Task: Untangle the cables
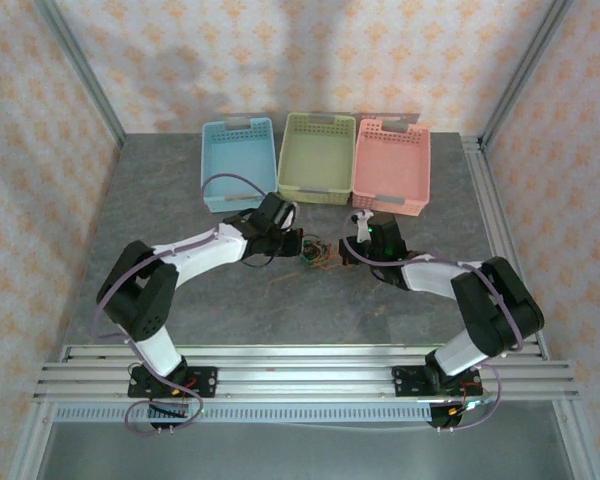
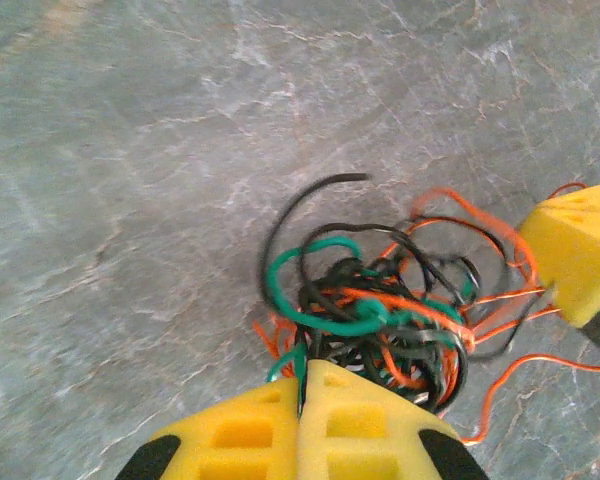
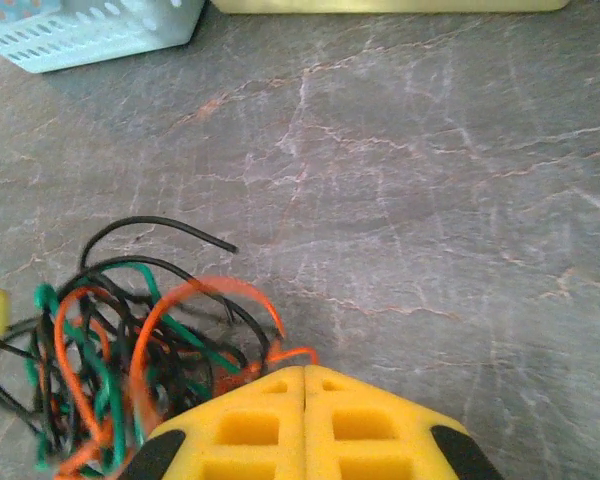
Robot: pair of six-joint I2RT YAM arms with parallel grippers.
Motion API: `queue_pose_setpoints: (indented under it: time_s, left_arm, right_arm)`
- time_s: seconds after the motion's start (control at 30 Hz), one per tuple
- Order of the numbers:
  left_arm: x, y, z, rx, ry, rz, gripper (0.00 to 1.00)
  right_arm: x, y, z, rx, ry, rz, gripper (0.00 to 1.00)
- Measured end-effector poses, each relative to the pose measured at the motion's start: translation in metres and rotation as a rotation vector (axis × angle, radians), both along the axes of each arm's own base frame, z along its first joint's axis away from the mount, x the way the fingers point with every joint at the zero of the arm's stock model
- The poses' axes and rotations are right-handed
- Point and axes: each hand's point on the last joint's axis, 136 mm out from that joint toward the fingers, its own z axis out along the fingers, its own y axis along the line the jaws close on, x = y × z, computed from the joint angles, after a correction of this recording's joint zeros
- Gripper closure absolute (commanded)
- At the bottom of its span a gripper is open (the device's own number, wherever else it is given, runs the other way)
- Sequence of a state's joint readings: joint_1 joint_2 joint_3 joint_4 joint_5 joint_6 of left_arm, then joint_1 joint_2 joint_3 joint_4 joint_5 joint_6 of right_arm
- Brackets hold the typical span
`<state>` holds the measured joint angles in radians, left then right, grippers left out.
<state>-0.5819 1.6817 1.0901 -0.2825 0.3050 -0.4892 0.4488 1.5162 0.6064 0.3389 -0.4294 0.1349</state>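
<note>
Three baskets (image 1: 238, 124) (image 1: 318, 117) (image 1: 392, 124), two pincers (image 2: 302, 385) (image 3: 305, 375), one cable tangle (image 1: 318, 252)

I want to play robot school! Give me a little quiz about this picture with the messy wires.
1. True or false: the cables lie inside a basket.
2. Which basket stands in the middle of the row? A blue, B green, C pink.
3. Fill in: the left gripper and the right gripper are both ____ (open or shut).

Key:
1. False. They lie on the table, between the two grippers.
2. B, the green basket.
3. Shut.
</note>
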Motion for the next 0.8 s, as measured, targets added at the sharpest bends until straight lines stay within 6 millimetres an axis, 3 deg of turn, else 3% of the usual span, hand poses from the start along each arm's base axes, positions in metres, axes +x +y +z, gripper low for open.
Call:
queue_pose_setpoints:
  time_s: [0.27, 0.8]
  left_arm:
    - [0.004, 0.045, 0.000, 0.041, -0.017, 0.116, 1.00]
    - [0.003, 0.107, 0.006, 0.081, -0.049, 0.320, 1.00]
  right_arm:
    - [0.006, -0.017, 0.011, -0.027, -0.065, -0.084, 1.00]
    - [0.014, -0.063, 0.024, -0.091, -0.159, -0.307, 1.00]
